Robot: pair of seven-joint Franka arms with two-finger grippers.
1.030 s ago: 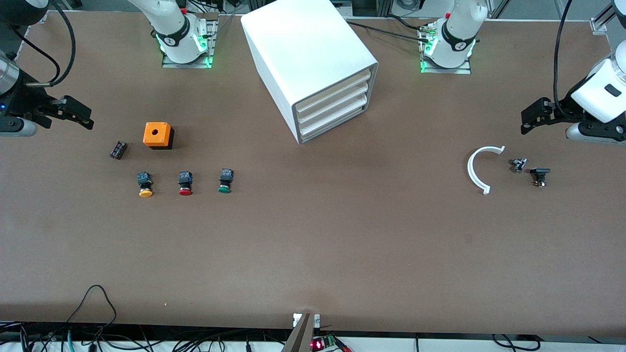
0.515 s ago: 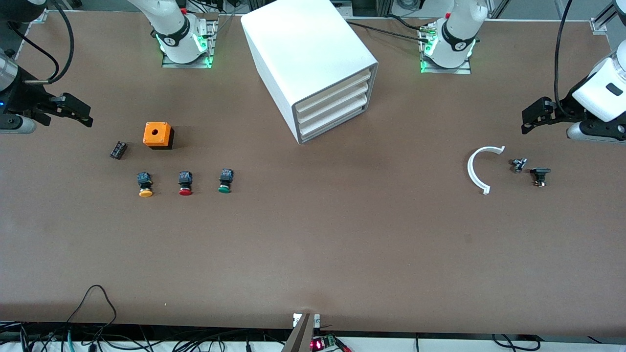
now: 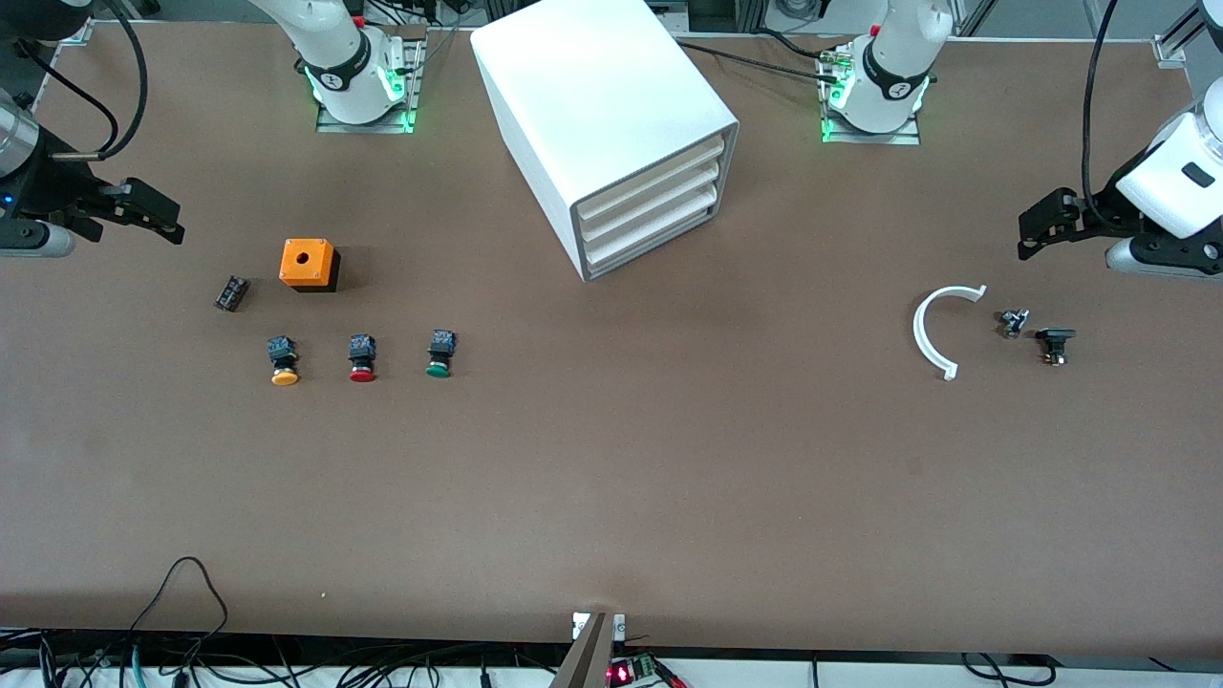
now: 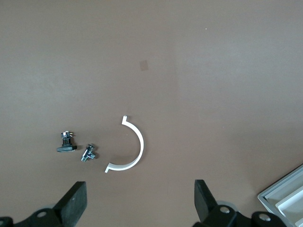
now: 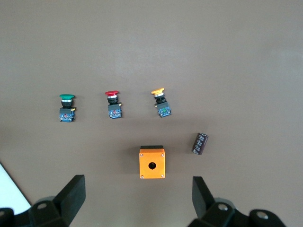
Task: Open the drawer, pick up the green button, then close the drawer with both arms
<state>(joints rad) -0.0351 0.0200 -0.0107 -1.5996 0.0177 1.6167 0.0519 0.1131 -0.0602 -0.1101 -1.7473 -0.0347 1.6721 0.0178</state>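
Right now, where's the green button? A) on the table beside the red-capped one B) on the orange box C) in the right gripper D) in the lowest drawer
A: the green button lies on the bare table in a row with the red-capped button, and the lowest drawer is shut.

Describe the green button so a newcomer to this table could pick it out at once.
Start at the big white cabinet in the middle of the table, then look nearer the front camera and toward the right arm's end. Three push buttons lie in a row there; the button is the end one closest to the cabinet. Its cap is green, while its neighbours' are red and yellow.
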